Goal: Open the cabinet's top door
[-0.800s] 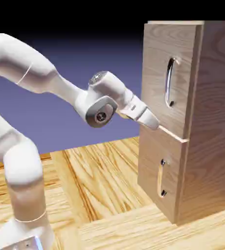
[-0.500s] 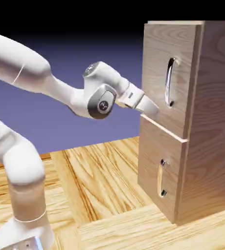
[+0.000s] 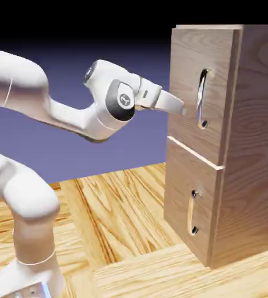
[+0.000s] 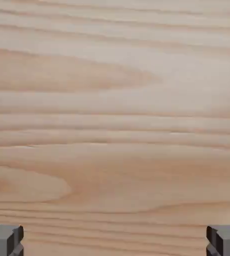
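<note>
Nearest, one white arm [image 3: 25,192] rises from the counter [image 3: 124,209], its smooth rounded links bending up and across toward one cabinet [image 3: 250,145]. One gripper [image 3: 182,108] ends that arm, tapering to a pale wedge. In the hand view its two small grey fingertips [image 4: 5,240] sit at the far corners of the bottom edge, well apart, with nothing held between them; the rest of that view is filled with pale wood grain in long flowing bands.

Beyond the arm, the counter is a board of warm orange-brown wood with bold streaked grain. On it stands the cabinet, a tall narrow box of light wood with two front panels, one above the other, and two metal handles, one on each.

In the exterior view the top door [image 3: 189,70] is the taller upper panel, flat and light-grained, and it looks flush with the cabinet's front. Its long handle [image 3: 201,99], a curved silver bar set upright, lies just to the right of the gripper's tip at about the same height; whether they touch I cannot tell. The lower door [image 3: 183,186] is shorter, with a smaller curved handle [image 3: 191,215] well below the gripper.
</note>
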